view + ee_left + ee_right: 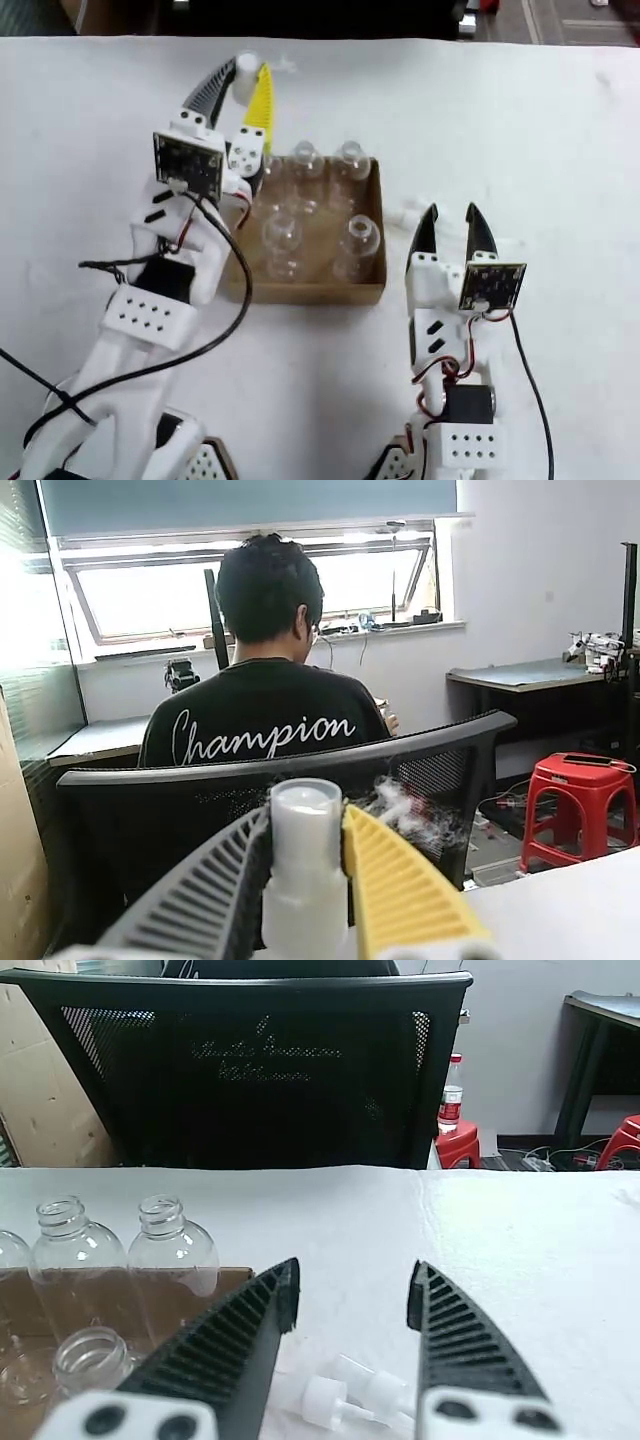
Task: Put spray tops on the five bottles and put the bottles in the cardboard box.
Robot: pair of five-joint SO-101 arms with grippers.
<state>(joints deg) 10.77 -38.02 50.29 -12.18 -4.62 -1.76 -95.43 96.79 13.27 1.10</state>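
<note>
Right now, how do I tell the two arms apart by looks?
Both are white plastic with black motors, a dark camera board at the wrist and red and black wires. The left hand has one grey ribbed finger and one yellow; the right hand has two black pointed ribbed fingers. A black cable loops off the left arm.

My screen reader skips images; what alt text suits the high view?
The left hand grips a white spray top beyond a cardboard box of uncapped clear bottles; the right hand is open beside the box.
</note>
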